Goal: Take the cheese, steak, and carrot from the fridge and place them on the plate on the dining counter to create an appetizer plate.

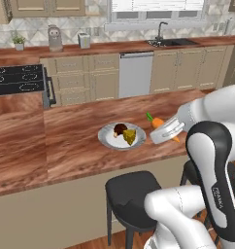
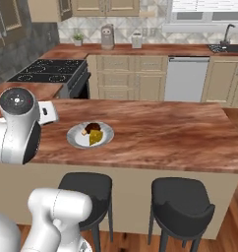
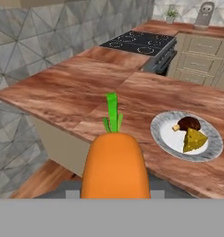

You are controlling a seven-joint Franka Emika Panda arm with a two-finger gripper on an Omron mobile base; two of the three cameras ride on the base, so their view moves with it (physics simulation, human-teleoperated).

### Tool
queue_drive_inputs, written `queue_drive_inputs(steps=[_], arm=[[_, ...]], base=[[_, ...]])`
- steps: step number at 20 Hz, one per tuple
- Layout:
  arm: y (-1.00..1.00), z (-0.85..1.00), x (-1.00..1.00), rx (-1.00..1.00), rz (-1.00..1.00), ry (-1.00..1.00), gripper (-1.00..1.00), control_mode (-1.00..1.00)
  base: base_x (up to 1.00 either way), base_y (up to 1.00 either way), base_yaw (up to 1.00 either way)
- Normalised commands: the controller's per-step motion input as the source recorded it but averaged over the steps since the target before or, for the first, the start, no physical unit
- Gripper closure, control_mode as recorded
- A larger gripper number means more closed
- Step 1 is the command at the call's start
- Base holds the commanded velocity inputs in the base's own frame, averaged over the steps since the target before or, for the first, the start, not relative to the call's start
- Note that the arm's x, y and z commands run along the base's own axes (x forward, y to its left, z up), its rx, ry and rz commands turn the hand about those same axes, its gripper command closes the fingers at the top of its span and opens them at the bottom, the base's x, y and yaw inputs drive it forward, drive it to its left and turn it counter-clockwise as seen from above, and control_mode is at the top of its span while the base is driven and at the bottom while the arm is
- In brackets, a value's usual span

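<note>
My gripper (image 1: 161,128) is shut on the carrot (image 1: 157,121), which is orange with a green top. It hangs on the near side of the plate (image 1: 105,137) and well above the dining counter (image 1: 66,146). The steak (image 1: 120,129) and the yellow cheese (image 1: 129,136) lie side by side on the plate. In the hand view the carrot (image 3: 115,169) rises at the bottom and covers the fingertips. Beyond it to the right, the plate (image 3: 160,134) holds the steak (image 3: 189,123) and cheese (image 3: 195,140). The right base view shows the plate (image 2: 74,140), steak (image 2: 93,127) and cheese (image 2: 95,137). The fridge is out of view.
Black stools (image 1: 131,192) (image 2: 182,206) stand along the near side of the counter. A black stove (image 1: 17,80) adjoins the counter's far left end. The wall counter behind carries a sink (image 1: 170,43), with a dishwasher (image 1: 136,74) below and to the left of it.
</note>
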Motion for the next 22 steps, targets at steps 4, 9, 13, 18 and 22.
queue_drive_inputs(steps=[4,9,13,18,22], arm=[[0.0,0.0,0.0,0.0,0.0,0.0,1.0,1.0],[0.0,0.0,0.0,0.0,0.0,0.0,1.0,1.0],[0.0,0.0,0.0,0.0,0.0,0.0,1.0,1.0],[0.3,-0.35,0.36,-0.01,-0.04,0.11,1.0,-1.0],[0.15,-0.34,0.48,-0.03,-0.04,0.18,1.0,-1.0]], base=[[0.61,0.05,0.0],[0.42,0.33,-0.01],[0.31,0.28,-0.09],[0.0,0.0,0.0],[0.0,0.0,0.0]])
